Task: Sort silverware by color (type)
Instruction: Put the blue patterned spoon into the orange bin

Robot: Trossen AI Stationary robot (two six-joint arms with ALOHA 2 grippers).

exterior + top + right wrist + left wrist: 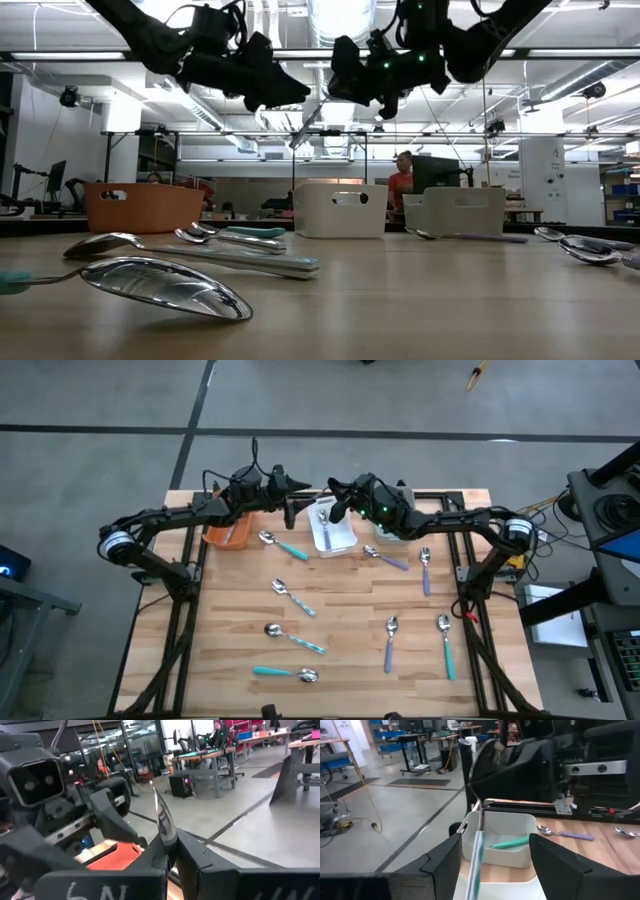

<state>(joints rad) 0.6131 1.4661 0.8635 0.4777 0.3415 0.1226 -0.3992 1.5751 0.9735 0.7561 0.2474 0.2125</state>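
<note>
Wooden table is scattered with silverware, and both arms are up at the far edge doing some kind of mid-air meetup over the bins. The right gripper has its fingers pressed together on the bowl end of a striped piece, pinching it so it sticks up between the tips. The left gripper sits right across from it with fingers partly open, and that same piece's striped handle runs down between them, though I can't tell if either finger touches it. Directly below is the white bin with a purple-handled piece lying inside. An orange bin sits to its left in the high view, a grey bin on the other side. Loose spoons with teal, purple and striped handles lie across the tabletop, like the teal spoon near the front edge.
</note>
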